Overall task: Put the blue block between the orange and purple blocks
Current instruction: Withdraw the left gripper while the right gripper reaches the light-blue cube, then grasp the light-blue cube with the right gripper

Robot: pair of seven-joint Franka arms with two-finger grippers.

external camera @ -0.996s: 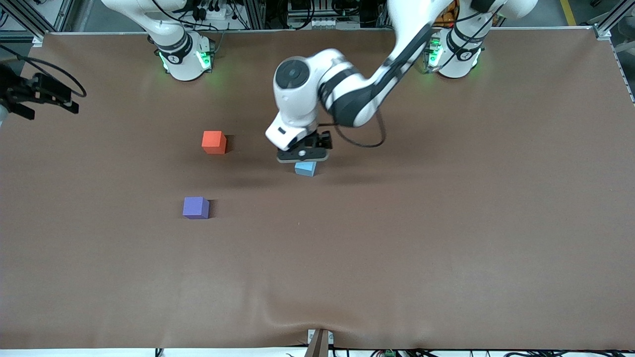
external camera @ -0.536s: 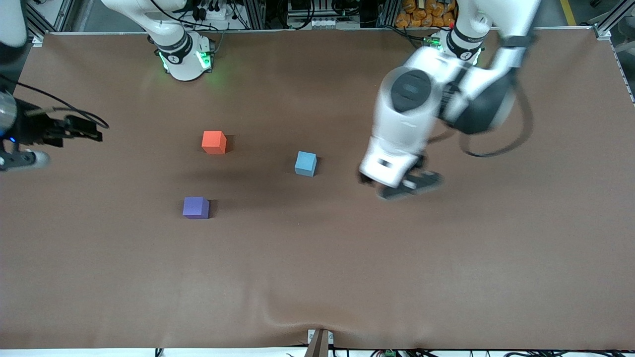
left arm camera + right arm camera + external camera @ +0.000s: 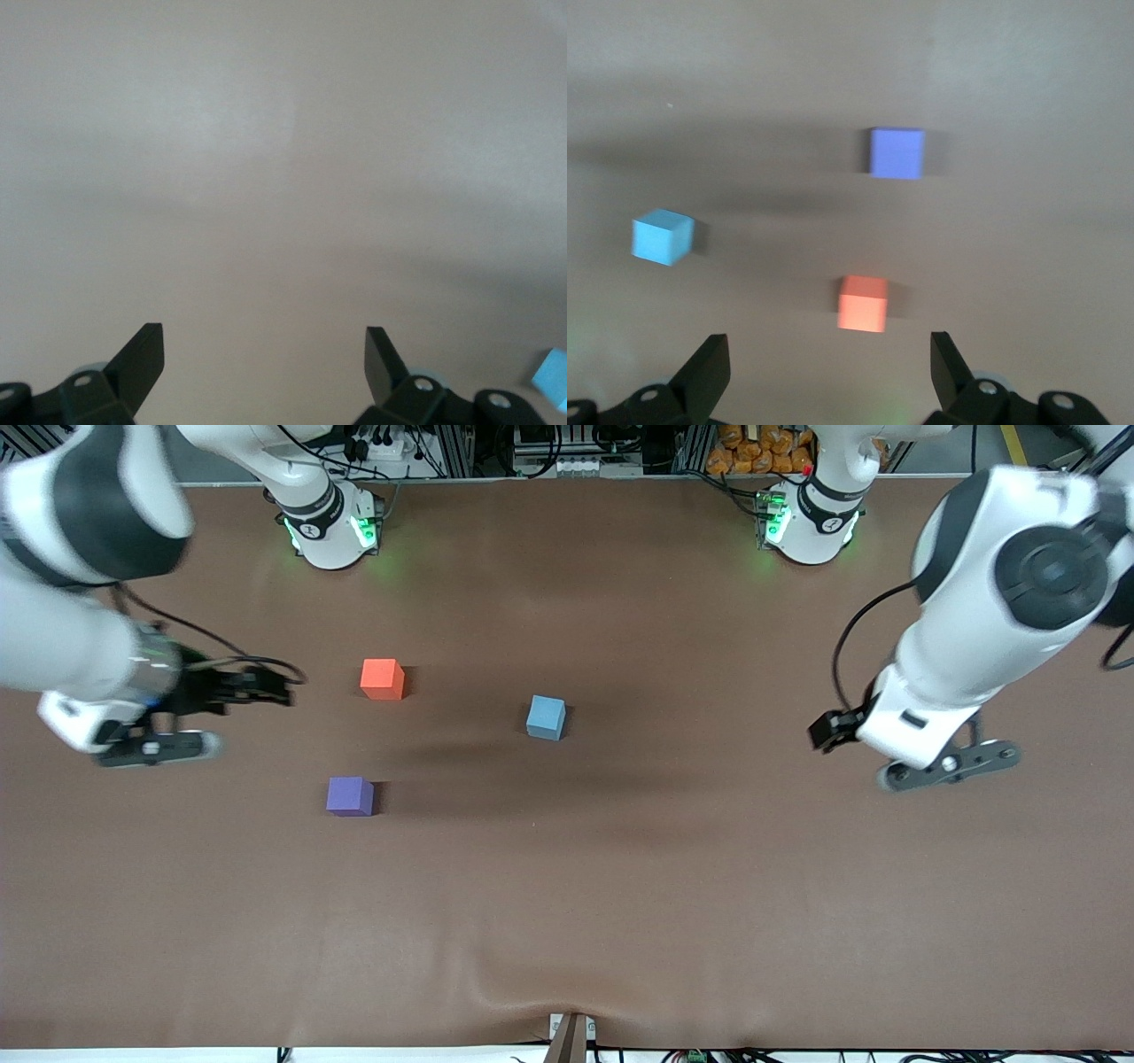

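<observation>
The light blue block (image 3: 546, 717) sits alone on the brown table, toward the left arm's end from the other two cubes. The orange block (image 3: 382, 678) lies farther from the front camera than the purple block (image 3: 350, 795). My left gripper (image 3: 950, 765) hangs open and empty over the table's left-arm end; its wrist view (image 3: 264, 336) shows bare mat and a corner of the blue block (image 3: 554, 379). My right gripper (image 3: 152, 747) is open and empty over the right-arm end. Its wrist view (image 3: 830, 345) shows the orange block (image 3: 863, 303), purple block (image 3: 897, 153) and blue block (image 3: 663, 237).
The brown mat (image 3: 620, 903) covers the whole table. The two arm bases (image 3: 328, 522) stand along the edge farthest from the front camera. A small bracket (image 3: 570, 1036) sticks up at the mat's near edge.
My left gripper has left the blue block and swung away to the left-arm end. The blue block has stayed in place. My right gripper has moved in over the table toward the orange and purple blocks.
</observation>
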